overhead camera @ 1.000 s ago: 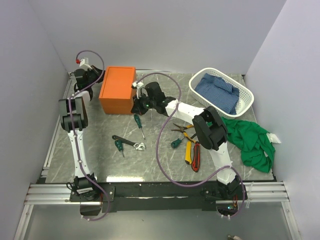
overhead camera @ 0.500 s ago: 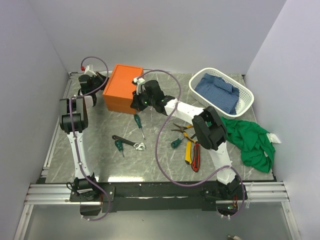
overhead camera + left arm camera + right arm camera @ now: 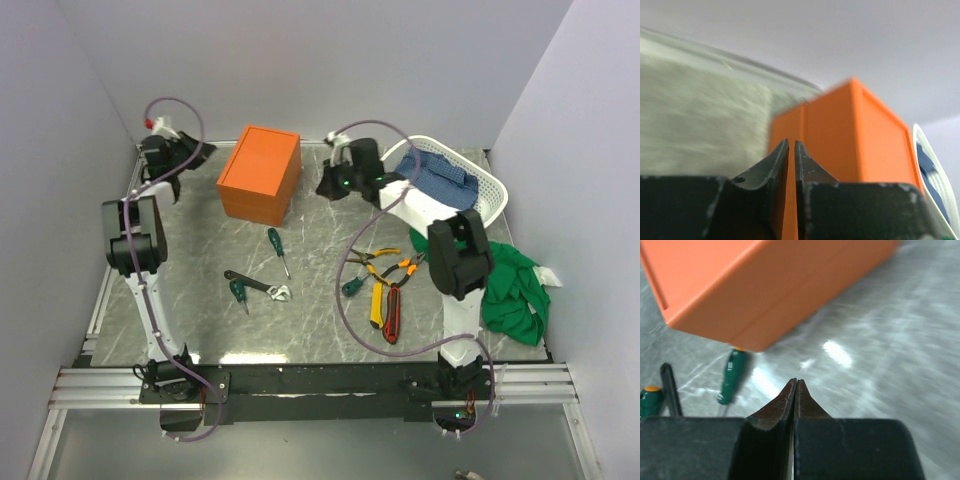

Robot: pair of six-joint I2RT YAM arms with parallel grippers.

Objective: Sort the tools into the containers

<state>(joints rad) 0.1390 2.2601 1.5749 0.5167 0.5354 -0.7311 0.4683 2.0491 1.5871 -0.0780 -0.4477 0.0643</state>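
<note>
Hovering clenched and empty, the right end effector [image 3: 795, 383] sits upper centre of the overhead view, just right of the orange box [image 3: 260, 172]. Nearest tool is the long green screwdriver [image 3: 276, 246], below and left of it on the bench [image 3: 200, 250], clear of the box's near face. Its long axis runs near-vertical in frame, handle uppermost, tip toward the arm bases. The left end effector [image 3: 791, 146], upper left, has its fingers parted a sliver and grasps nothing. It lies farther off, beyond the box. Judgement: the right arm is better placed and should close across the handle.
</note>
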